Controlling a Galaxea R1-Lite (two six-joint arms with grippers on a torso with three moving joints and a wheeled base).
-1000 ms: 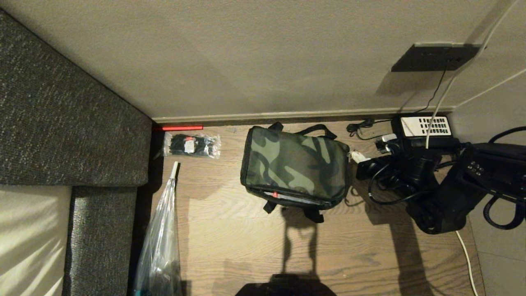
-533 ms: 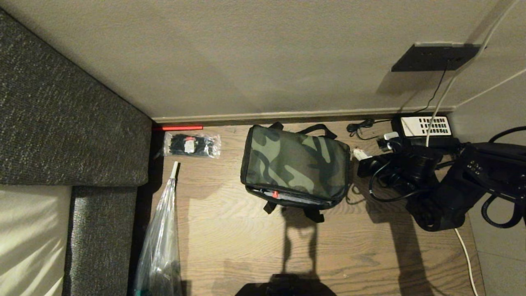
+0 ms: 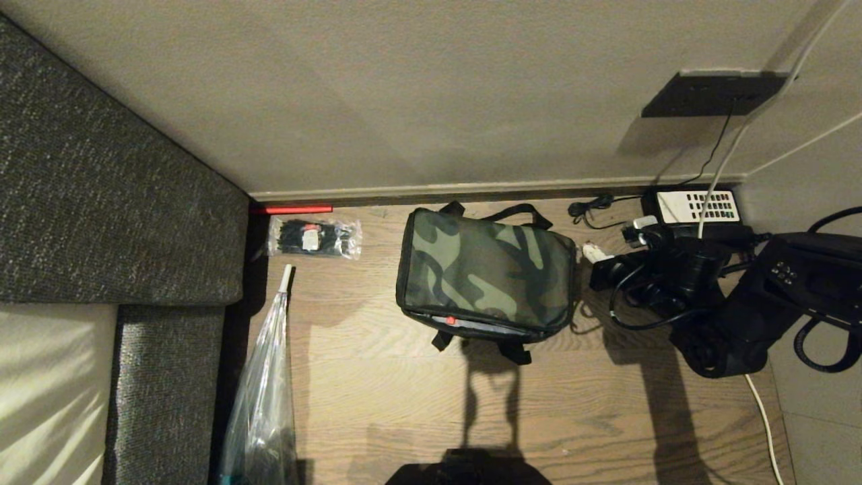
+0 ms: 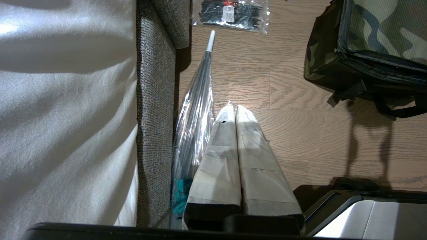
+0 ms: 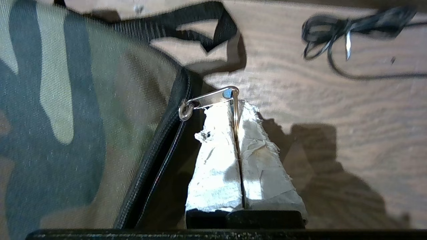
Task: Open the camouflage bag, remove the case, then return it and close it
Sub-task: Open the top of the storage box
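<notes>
- Two taped fingers [image 5: 230, 140] of right gripper [image 5: 236, 103] pressed together on zipper pull [image 5: 213, 96] at right end of camouflage bag [image 3: 486, 275], on floor by wall.
- Zipper track lying along bag's edge, leftward from fingers.
- Left gripper [image 4: 235, 110] shut, well apart; right arm nearer.

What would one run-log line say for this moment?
right gripper: shut on zipper pull | camouflage bag: front gap open | left gripper: shut, idle
</notes>
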